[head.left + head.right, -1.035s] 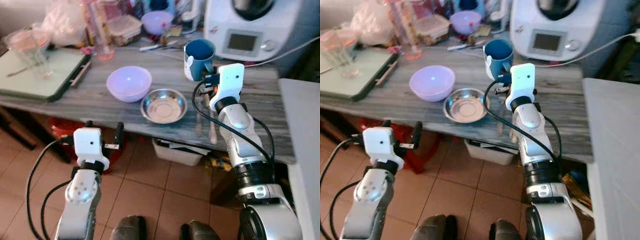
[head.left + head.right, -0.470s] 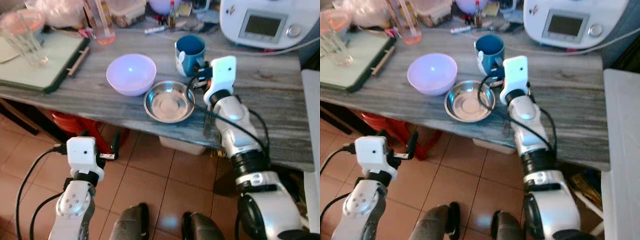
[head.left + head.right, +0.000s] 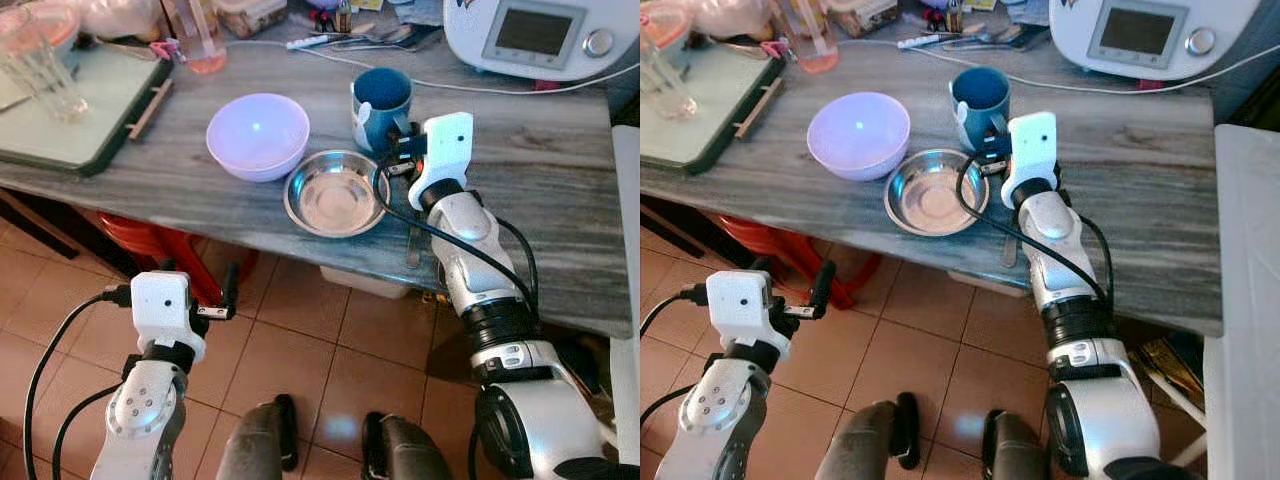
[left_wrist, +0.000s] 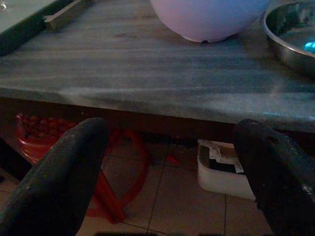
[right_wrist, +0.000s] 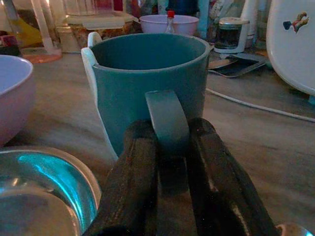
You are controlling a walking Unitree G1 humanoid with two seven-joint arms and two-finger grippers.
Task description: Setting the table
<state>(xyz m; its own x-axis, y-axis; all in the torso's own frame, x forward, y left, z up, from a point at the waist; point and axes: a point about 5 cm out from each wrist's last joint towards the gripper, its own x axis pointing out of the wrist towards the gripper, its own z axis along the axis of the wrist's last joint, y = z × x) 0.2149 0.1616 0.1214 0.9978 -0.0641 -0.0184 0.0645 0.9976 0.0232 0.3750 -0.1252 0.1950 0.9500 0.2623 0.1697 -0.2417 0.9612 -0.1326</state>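
The right tool (image 5: 170, 162) pinches the curved handle of a teal ceramic mug (image 3: 381, 105) between its 2 black fingers; the mug stands upright on the grey, wood-grained bench (image 3: 540, 150). Just beside it sits a shallow round steel dish (image 3: 335, 205), shiny and empty, touching or nearly touching a smooth lilac bowl (image 3: 257, 135), also empty. The left tool (image 4: 167, 172) hovers just in front of the bench edge over the tiled floor (image 3: 330, 350), fingers spread wide, holding nothing.

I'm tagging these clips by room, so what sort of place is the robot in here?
Most likely a home kitchen: a grey counter holds a blue mug, a lilac bowl, a steel dish and a white cooking appliance, above a tiled floor.
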